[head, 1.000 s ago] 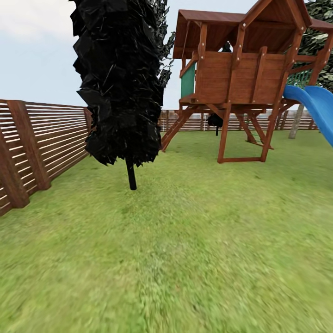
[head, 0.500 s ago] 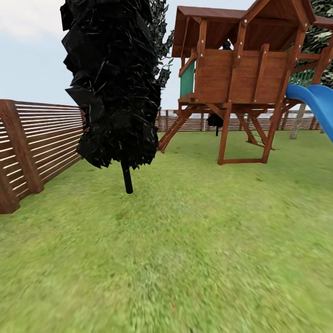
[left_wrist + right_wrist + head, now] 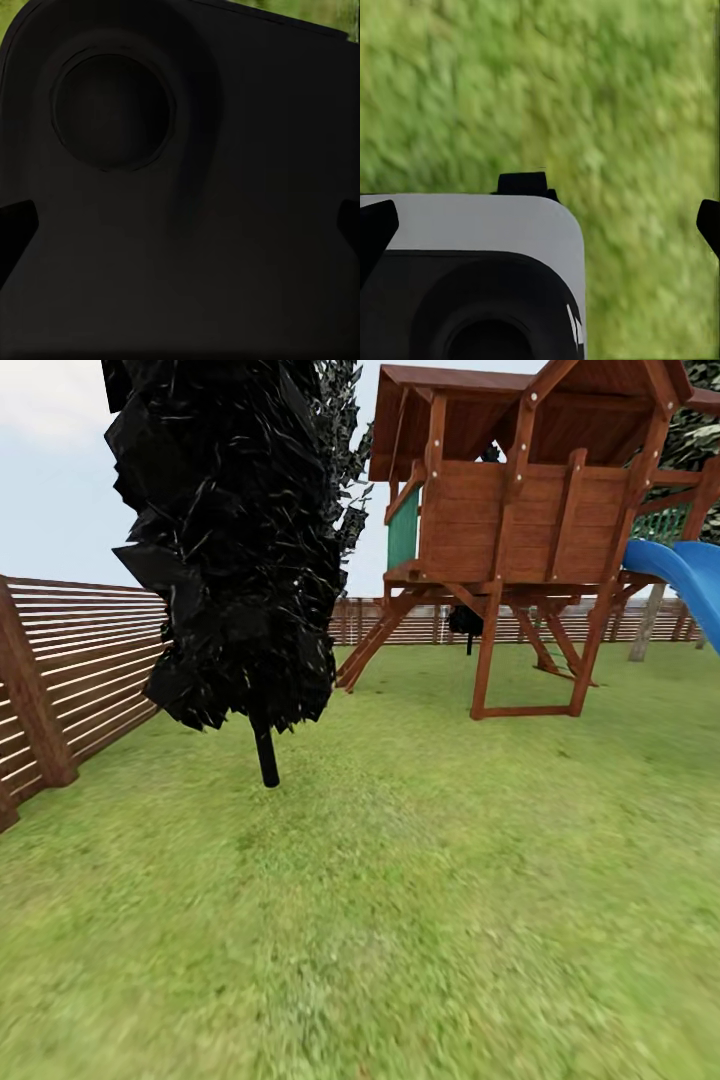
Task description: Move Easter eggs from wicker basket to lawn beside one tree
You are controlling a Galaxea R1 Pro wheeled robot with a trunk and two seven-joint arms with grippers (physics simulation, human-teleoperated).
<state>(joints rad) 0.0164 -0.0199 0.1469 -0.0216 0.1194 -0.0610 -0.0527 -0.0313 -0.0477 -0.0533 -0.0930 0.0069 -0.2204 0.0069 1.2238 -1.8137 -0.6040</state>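
Observation:
The Easter eggs and the wicker basket are out of view. The lawn (image 3: 430, 900) of mottled green grass stretches ahead of me in the head view. A tree with a thin pale trunk (image 3: 645, 622) and a dark green crown (image 3: 692, 435) stands far off at the right, behind the slide. In the left wrist view my left gripper (image 3: 180, 221) is open against a dark part of my own body. In the right wrist view my right gripper (image 3: 540, 221) is open over grass (image 3: 607, 97), above a grey and black part of my body (image 3: 472, 285).
An all-black columnar tree (image 3: 235, 540) stands close at the left, its trunk (image 3: 266, 755) in the grass. A wooden play tower (image 3: 530, 510) with a blue slide (image 3: 690, 575) rises ahead on the right. A dark slatted fence (image 3: 90, 660) runs along the left and back.
The whole head view has shifted, so the camera has moved: the black tree and the fence now sit further left and the tree looks larger. No object has moved on its own.

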